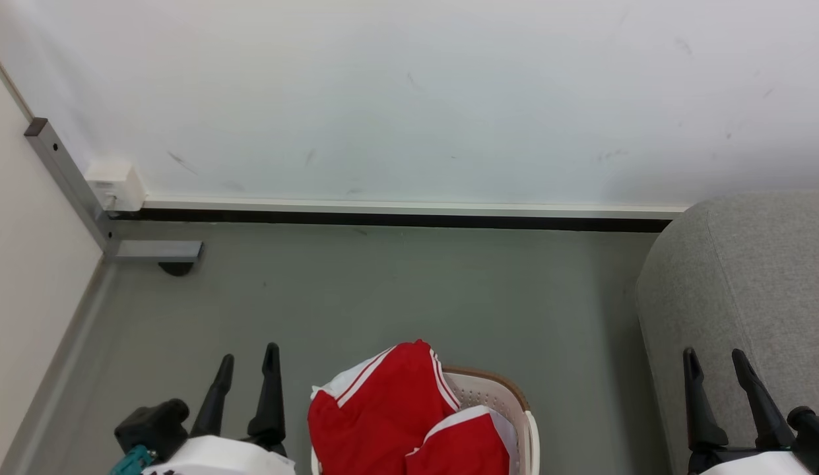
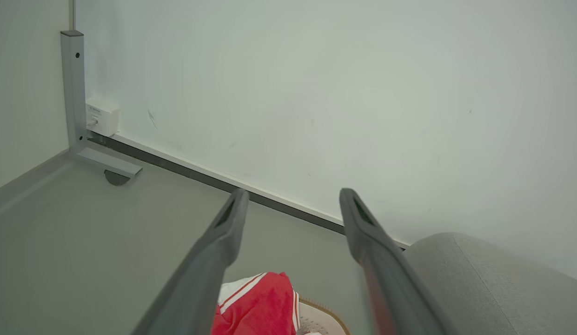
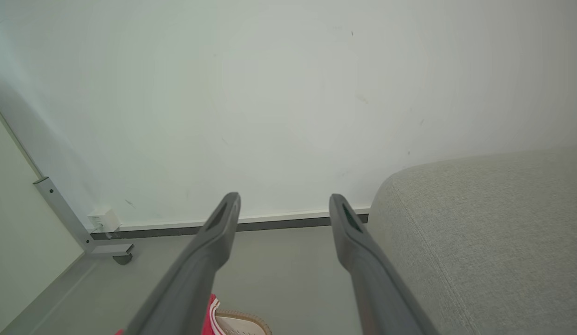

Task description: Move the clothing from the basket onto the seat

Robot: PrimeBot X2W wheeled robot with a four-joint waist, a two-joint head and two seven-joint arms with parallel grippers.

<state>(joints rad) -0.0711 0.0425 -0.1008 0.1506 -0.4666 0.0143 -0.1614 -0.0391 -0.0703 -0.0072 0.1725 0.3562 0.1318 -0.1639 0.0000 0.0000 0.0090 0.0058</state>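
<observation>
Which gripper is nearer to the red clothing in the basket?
Left. The left gripper hangs open just left of the clothing; the right gripper is open farther off to the right, by the seat.

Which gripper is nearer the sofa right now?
The right gripper: its fingers stand in front of the sofa, while the left gripper is over the floor, on the other side of the basket.
</observation>
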